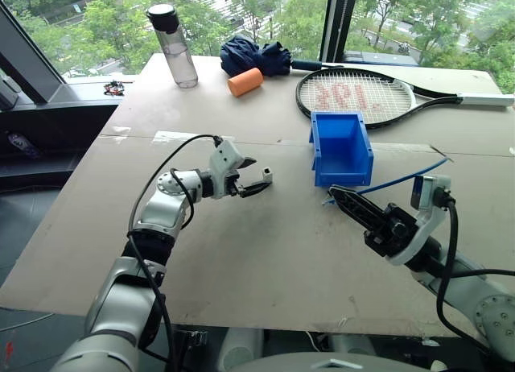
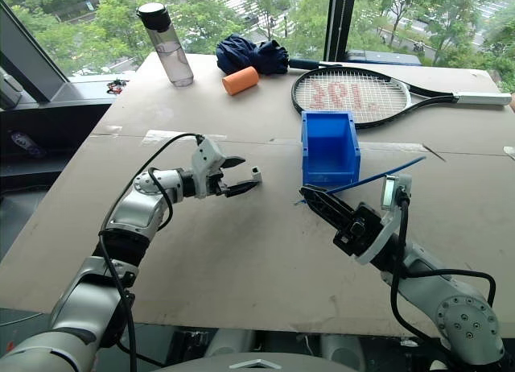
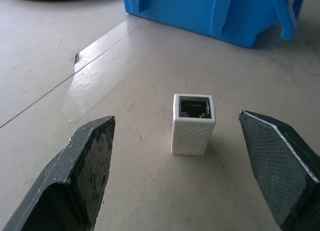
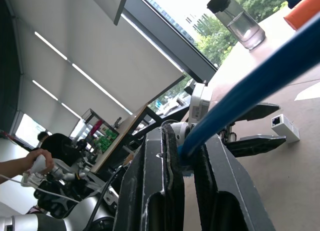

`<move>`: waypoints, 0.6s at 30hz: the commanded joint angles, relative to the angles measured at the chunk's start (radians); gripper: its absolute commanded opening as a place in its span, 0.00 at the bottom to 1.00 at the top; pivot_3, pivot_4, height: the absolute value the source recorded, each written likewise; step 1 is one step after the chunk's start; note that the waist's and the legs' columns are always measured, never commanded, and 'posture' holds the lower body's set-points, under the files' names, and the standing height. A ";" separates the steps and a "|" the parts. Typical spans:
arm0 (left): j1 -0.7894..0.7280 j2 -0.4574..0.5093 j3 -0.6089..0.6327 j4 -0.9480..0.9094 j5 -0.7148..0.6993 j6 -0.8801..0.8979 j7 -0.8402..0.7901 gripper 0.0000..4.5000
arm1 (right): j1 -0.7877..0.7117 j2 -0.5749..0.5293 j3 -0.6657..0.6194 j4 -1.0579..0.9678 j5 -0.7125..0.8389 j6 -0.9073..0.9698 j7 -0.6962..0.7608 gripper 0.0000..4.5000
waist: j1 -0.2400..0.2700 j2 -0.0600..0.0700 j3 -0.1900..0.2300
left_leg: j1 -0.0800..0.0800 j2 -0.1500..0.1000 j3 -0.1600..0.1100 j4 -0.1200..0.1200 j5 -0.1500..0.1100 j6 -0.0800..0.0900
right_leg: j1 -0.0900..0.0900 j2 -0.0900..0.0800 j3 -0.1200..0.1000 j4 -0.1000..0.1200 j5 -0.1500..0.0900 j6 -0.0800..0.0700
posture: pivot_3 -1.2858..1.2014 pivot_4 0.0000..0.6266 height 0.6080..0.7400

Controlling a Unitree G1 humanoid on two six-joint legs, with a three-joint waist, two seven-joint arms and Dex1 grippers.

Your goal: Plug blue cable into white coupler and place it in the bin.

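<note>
1. Left claw (image 1: 259, 181) stands open just above the worktop (image 1: 241, 251), its two black fingers (image 3: 80, 176) spread to either side of the white coupler (image 3: 193, 123), clear of it on both sides.
2. Right claw (image 1: 342, 197) is clamped on the blue cable (image 1: 402, 179); the cord runs out from between its fingers and sticks out to the right in the air above the worktop.
3. Worktop: a pale board, with a taped seam running across it behind the bin.
4. Tennis racket (image 1: 358, 97) lies flat at the far side, its handle pointing right.
5. Bin (image 1: 341, 149), bright blue, sits just in front of the racket head and just beyond the right claw's tips.
6. Dark blue cloth (image 1: 253, 55) and clear water bottle (image 1: 174, 47) stand at the far edge.
7. Orange foam cylinder (image 1: 245, 81) lies just in front of the cloth.
8. White coupler rests on the worktop, socket opening showing dark, left of the bin.
</note>
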 commanded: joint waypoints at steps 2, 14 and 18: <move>-0.071 -0.024 -0.011 0.162 0.056 -0.118 -0.061 0.50 | 0.026 -0.004 -0.025 -0.060 -0.013 -0.026 0.003 0.00 | -0.002 0.000 0.000 | 0.000 0.000 0.000 0.000 0.000 0.000 | 0.000 0.000 0.000 0.000 0.000 0.000 | 0.52 0.24 1.00; -0.004 -0.031 -0.109 -0.112 0.004 -0.022 -0.436 0.11 | -0.106 -0.066 0.105 0.006 -0.439 -0.049 0.122 0.00 | -0.007 -0.001 -0.001 | -0.001 0.000 -0.001 0.002 0.000 0.000 | 0.000 0.001 -0.001 0.001 0.000 0.000 | 0.52 0.24 1.00; 0.035 -0.036 -0.180 -0.204 0.055 -0.003 -0.445 0.11 | -0.221 -0.136 0.252 0.104 -0.705 -0.062 0.236 0.00 | -0.014 0.000 0.000 | 0.000 0.000 0.000 0.003 0.000 0.000 | 0.000 0.001 0.000 0.001 0.000 0.000 | 0.52 0.24 1.00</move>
